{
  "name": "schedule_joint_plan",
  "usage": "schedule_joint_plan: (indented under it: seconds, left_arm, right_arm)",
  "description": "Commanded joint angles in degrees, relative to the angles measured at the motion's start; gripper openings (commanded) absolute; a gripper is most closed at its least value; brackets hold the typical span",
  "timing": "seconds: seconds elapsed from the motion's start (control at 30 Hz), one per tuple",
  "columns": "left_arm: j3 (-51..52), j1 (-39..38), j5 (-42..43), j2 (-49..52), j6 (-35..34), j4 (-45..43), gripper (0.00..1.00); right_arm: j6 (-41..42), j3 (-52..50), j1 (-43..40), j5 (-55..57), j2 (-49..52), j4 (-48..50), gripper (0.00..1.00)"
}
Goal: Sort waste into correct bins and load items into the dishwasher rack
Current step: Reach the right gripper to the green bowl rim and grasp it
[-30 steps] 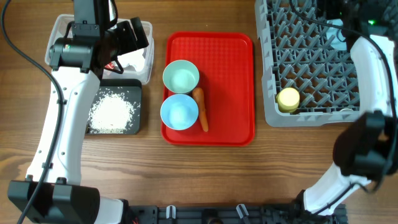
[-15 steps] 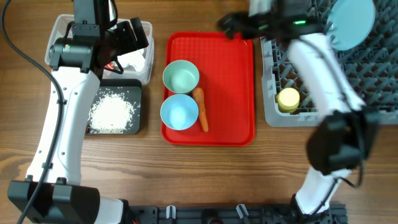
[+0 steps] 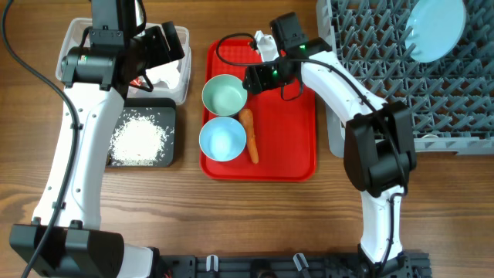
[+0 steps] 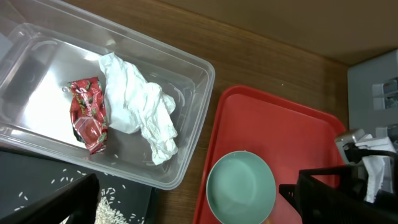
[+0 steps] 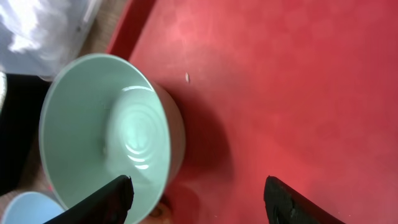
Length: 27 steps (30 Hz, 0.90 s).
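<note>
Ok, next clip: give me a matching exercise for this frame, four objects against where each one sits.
Objects:
1. red snack wrapper
2. loose white rice grains
3. orange carrot
4. light blue round plate

Places:
A. on the flat red tray, beside the bowls
B. in the clear plastic tub, next to the crumpled white tissue
C. standing in the grey dishwasher rack
D. in the black tray

Pairs: 1-B, 2-D, 3-A, 4-C
</note>
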State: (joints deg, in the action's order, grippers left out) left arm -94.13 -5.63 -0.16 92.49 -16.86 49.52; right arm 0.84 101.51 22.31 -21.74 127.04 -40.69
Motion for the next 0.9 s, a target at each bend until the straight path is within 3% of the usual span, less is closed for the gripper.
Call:
schedule_joint_plan:
  seconds: [0.0, 0.17, 0.33, 0.43, 0.5, 0.63, 0.87]
  left_arm:
    - [0.0, -0.1, -0.6, 0.1, -0.5, -0.2, 1.00]
    - [0.0, -0.1, -0.6, 0.1, -0.5, -0.2, 1.00]
    - [0.0, -0.1, -0.6, 0.1, -0.5, -0.2, 1.00]
    - [0.0, -0.1, -0.6, 0.1, -0.5, -0.2, 1.00]
    - [0.0, -0.1, -0.6, 0.1, -0.5, -0.2, 1.00]
    - [0.0, -0.1, -0.6, 0.1, -0.5, -0.2, 1.00]
    - [0.0, -0.1, -0.6, 0.1, -0.5, -0.2, 1.00]
  right_arm:
    - [-4.8, 0.1, 0.0, 0.0, 1.8, -0.1, 0.70]
    - [-6.8, 0.1, 0.0, -0.8, 4.9, -0.1, 0.65]
    - [-6.7, 0.1, 0.0, -0.8, 7.8, 0.7, 0.44]
    - [-6.6, 0.1, 0.0, -0.8, 8.1, 1.7, 0.42]
    - [-6.6, 0.2, 0.0, -0.7, 8.1, 2.1, 0.34]
    - [-5.7, 0.2, -0.6, -0.1, 7.8, 2.1, 0.04]
    - [-0.8, 0.2, -5.2, -0.1, 3.1, 2.0, 0.04]
